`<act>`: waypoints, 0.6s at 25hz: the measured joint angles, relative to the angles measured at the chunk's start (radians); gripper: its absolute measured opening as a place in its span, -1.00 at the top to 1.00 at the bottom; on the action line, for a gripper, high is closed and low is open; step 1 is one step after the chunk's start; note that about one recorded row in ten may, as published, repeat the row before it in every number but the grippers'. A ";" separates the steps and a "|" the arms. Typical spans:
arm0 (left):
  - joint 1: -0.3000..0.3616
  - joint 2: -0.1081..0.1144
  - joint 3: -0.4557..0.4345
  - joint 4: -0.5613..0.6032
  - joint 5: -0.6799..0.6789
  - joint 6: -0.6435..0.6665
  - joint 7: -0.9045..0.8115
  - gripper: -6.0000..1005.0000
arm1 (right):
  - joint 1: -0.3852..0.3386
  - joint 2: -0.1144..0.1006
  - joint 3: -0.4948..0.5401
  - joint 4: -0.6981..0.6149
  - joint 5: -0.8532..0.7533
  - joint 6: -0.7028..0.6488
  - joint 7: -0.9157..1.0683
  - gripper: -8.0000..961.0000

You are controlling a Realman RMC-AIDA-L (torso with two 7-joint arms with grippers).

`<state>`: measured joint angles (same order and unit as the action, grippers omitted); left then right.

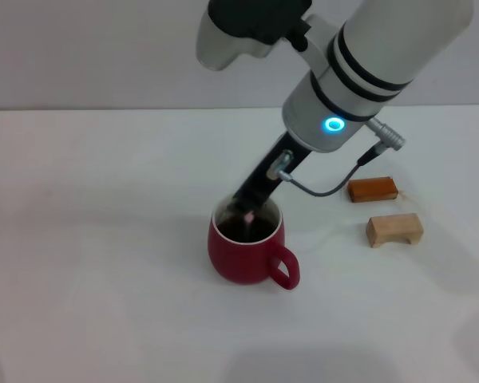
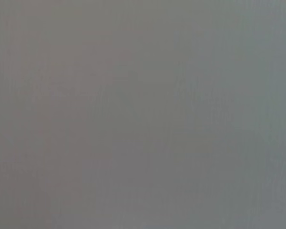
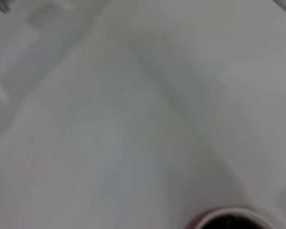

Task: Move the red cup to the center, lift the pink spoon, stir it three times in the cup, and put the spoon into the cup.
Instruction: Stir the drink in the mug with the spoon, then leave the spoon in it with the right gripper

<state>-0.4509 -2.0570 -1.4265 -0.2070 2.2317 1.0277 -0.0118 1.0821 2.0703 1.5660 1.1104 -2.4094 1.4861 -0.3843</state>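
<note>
Right gripper (image 1: 249,209): reaches down from upper right into mouth of red cup (image 1: 244,249); finger state not discernible. Pink spoon (image 1: 248,215): faint pink glimpse at gripper tip, inside cup; grip unconfirmed. Cup handle: turned away from gripper, toward camera-right.
Head view only: orange-brown block (image 1: 373,189) and tan block (image 1: 394,229), well right of gripper.
Right wrist view: cup rim (image 3: 229,218) at frame edge, otherwise white table (image 3: 109,143).
Left wrist view: blank grey.
Surface: plain white table (image 1: 88,263); pale wall behind.
Writing: none legible.

Right arm angled down-left, right gripper (image 1: 247,209) lowered, left arm unseen
</note>
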 joint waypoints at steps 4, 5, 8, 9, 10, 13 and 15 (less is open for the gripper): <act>-0.001 0.000 0.000 0.000 0.000 0.000 0.000 -0.68 | -0.006 0.001 -0.005 -0.002 0.012 -0.042 -0.020 0.58; -0.001 0.000 0.000 0.000 0.000 0.001 0.000 -0.68 | -0.010 0.001 -0.005 -0.005 0.012 -0.047 -0.024 0.58; -0.002 0.000 0.000 0.000 0.000 0.001 -0.001 -0.68 | -0.019 0.000 -0.001 -0.004 0.012 -0.060 -0.027 0.58; -0.002 0.000 0.000 0.000 0.000 0.001 -0.001 -0.68 | -0.024 -0.001 0.002 -0.002 0.012 -0.064 -0.028 0.58; -0.002 0.000 0.000 0.000 0.000 0.001 -0.001 -0.68 | -0.027 -0.001 0.004 0.002 0.012 -0.067 -0.028 0.58; -0.002 0.000 0.000 0.000 0.000 0.001 -0.001 -0.68 | -0.026 -0.002 0.008 -0.002 0.008 -0.071 -0.029 0.58; -0.002 0.000 0.000 0.000 0.000 0.002 -0.001 -0.68 | -0.025 -0.002 0.010 -0.005 0.007 -0.072 -0.030 0.58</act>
<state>-0.4534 -2.0570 -1.4265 -0.2070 2.2316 1.0292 -0.0123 1.0575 2.0678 1.5763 1.1055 -2.4019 1.4136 -0.4147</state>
